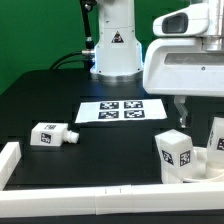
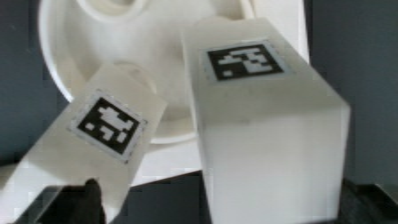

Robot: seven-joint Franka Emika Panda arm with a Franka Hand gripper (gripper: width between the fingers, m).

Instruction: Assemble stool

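Note:
The white round seat disc (image 2: 107,60) lies at the exterior view's lower right (image 1: 203,168). Two white tagged legs stand upright on or against it: a wide one (image 2: 267,130) and a narrower tilted one (image 2: 98,130). In the exterior view they show as the nearer leg (image 1: 175,152) and the farther leg (image 1: 215,135). A third leg (image 1: 50,133) lies on its side at the left. My gripper (image 2: 222,208) hangs just above the upright legs (image 1: 185,110). Its fingers stand wide apart, with the wide leg between them and a gap on one side.
The marker board (image 1: 112,110) lies flat in the middle of the black table. White border rails (image 1: 80,192) run along the front and left edges. The robot base (image 1: 113,50) stands at the back.

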